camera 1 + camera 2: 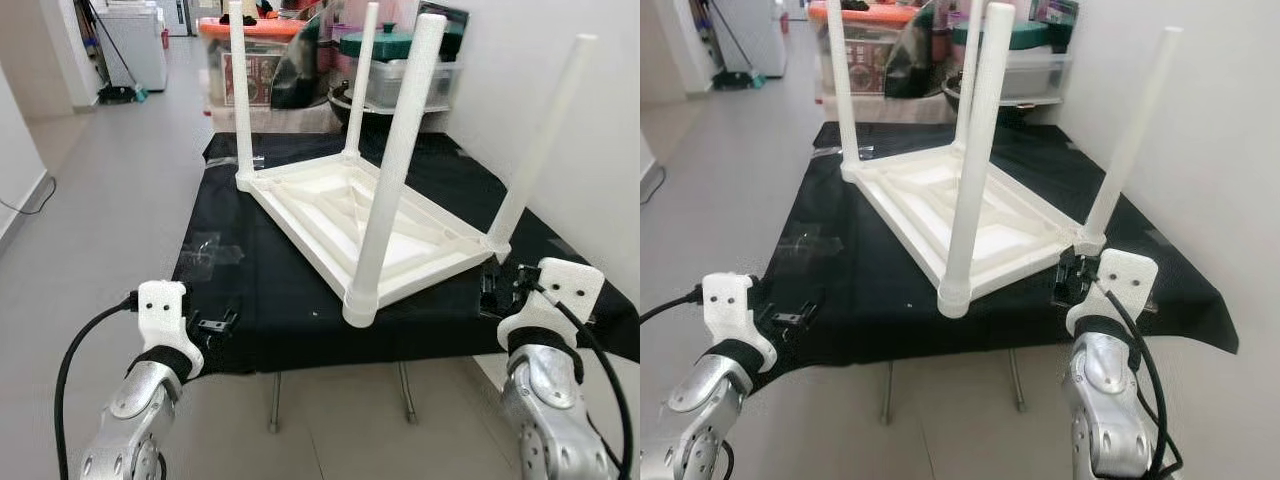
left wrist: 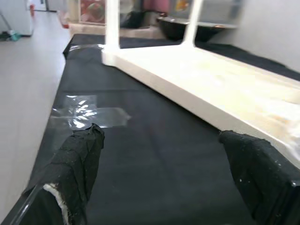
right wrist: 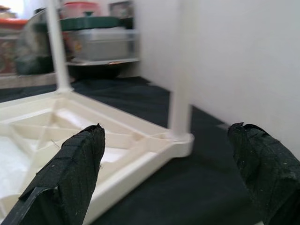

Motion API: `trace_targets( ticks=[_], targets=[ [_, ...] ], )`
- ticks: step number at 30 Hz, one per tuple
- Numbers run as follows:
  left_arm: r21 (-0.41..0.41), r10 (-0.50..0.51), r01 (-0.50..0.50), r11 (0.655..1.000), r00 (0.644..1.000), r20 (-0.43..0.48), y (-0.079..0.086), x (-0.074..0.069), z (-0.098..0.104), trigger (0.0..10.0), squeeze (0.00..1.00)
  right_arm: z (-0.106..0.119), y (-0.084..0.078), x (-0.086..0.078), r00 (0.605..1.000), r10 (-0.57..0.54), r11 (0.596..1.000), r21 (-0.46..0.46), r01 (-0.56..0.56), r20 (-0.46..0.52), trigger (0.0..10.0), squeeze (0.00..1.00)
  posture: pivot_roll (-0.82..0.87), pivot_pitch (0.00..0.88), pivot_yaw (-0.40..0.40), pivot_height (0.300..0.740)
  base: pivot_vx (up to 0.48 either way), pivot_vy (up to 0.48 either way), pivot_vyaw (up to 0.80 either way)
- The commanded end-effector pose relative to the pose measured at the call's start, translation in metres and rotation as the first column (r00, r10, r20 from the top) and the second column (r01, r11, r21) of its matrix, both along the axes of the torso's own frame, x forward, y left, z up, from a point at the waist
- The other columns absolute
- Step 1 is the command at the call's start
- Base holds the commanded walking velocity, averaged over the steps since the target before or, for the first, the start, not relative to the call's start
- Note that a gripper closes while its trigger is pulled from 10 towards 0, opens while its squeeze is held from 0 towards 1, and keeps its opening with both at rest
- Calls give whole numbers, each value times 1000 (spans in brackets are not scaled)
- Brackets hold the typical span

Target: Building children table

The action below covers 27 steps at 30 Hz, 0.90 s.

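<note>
A white plastic children's table (image 1: 350, 215) lies upside down on a black-covered work table (image 1: 270, 300). Its four white legs stand up from the corners; the nearest leg (image 1: 395, 170) leans toward me. My left gripper (image 1: 215, 325) is at the work table's near left edge, open, with nothing between its fingers (image 2: 82, 154). My right gripper (image 1: 500, 280) is open at the near right, just short of the corner that carries the right leg (image 1: 540, 150). In the right wrist view that leg (image 3: 180, 70) rises between the two black fingers (image 3: 77, 164), untouched.
A patch of clear tape (image 1: 215, 250) lies on the black cover at the left. Storage boxes and a pot with a green lid (image 1: 385, 45) are stacked behind the work table. A white wall (image 1: 590, 120) runs close on the right. Open floor (image 1: 110, 200) stretches to the left.
</note>
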<state>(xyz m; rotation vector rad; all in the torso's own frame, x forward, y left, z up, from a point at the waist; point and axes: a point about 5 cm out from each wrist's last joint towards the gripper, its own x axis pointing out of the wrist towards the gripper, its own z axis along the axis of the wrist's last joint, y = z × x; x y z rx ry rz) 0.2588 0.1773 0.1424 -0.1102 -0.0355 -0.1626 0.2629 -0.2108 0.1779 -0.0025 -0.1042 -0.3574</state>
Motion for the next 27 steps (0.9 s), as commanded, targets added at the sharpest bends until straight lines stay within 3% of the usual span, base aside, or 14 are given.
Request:
trace_targets(
  ticks=[1, 7, 8, 9, 11, 14, 18, 20, 25, 27],
  targets=[
    [13, -7, 7, 1000, 1000, -1, -1, 0, 0, 10000, 0, 0, -1, 3, 1000, 14, 1000, 12, -14, 2, 10000, 0, 64, 0, -61, 740, 442, 0, 0],
    [16, -14, 14, 1000, 1000, 2, -3, 0, 1, 10000, 0, 13, -17, 17, 1000, -9, 999, -44, 11, 25, 10000, 0, 64, 0, -57, 740, 415, 0, 0],
    [26, -16, 17, 1000, 1000, -7, -4, 1, -1, 10000, 0, 25, -36, 26, 995, -92, 991, -94, 96, 41, 10000, 0, 61, 0, -54, 740, 0, 0, 0],
    [26, -16, 17, 1000, 1000, -7, -4, 1, -1, 10000, 0, 25, -36, 26, 995, -92, 991, -94, 96, 41, 10000, 0, 61, 0, -54, 740, 0, 0, 0],
    [30, -19, 20, 999, 1000, -5, -6, 2, -1, 10000, 0, 39, -51, 34, 986, -151, 981, -113, 159, 75, 10000, 0, 67, 0, -62, 740, 0, 0, 0],
    [25, -17, 17, 1000, 1000, -1, -7, 3, 0, 10000, 0, 45, -52, 38, 985, -149, 982, -103, 158, 92, 10000, 0, 75, 0, -71, 740, 0, 0, 0],
    [28, -6, 6, 1000, 1000, -4, -6, 0, -1, 10000, 0, 41, -39, 41, 994, -59, 995, -78, 66, 92, 10000, 0, 81, 0, -76, 740, 0, 0, 0],
    [30, -4, 4, 1000, 1000, -10, -5, -1, -2, 10000, 0, 39, -30, 44, 995, 55, 993, -105, -47, 78, 10000, 0, 76, 0, -70, 740, 0, 0, 0],
    [29, -15, 15, 999, 1000, -15, -8, 0, -3, 10000, 0, 44, -48, 48, 995, 68, 988, -142, -58, 68, 10000, 0, 65, 0, -64, 740, 0, 0, 0],
    [28, -21, 22, 999, 1000, -15, -9, 1, -4, 10000, 0, 47, -58, 52, 992, 121, 984, -139, -115, 41, 10000, 0, 65, 0, -64, 740, 0, 0, 0]
  ],
)
